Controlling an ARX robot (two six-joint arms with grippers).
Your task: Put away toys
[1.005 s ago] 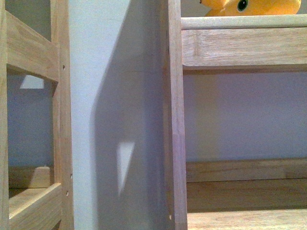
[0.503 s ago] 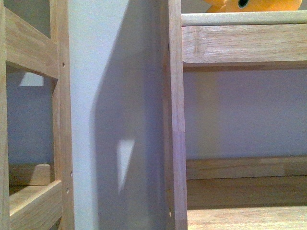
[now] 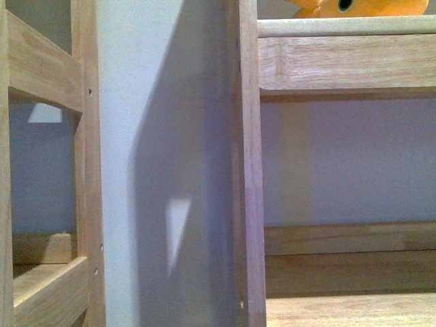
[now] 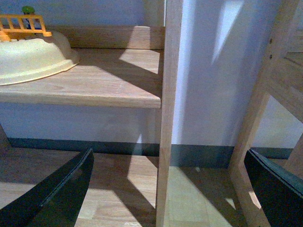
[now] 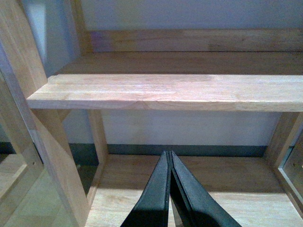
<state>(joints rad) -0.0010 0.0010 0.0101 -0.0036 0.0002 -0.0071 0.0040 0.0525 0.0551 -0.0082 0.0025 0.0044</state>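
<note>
The orange-yellow plush animal lies on the upper wooden shelf at the top right of the front view; only its lower edge and one black eye show. Neither arm shows in the front view. My left gripper is open and empty, its dark fingers spread wide on either side of a wooden shelf post. My right gripper is shut and empty, its dark fingers pressed together, pointing at the bottom board of a wooden shelf unit.
Two wooden shelf units stand against a pale wall, with a gap between them. A cream bowl-shaped toy with an orange fence piece sits on a low shelf in the left wrist view. Wooden floor lies below.
The front view has shifted down a little over the last second: the plush and upper shelf now sit higher in the frame. Since half a second ago nothing visibly moved.
</note>
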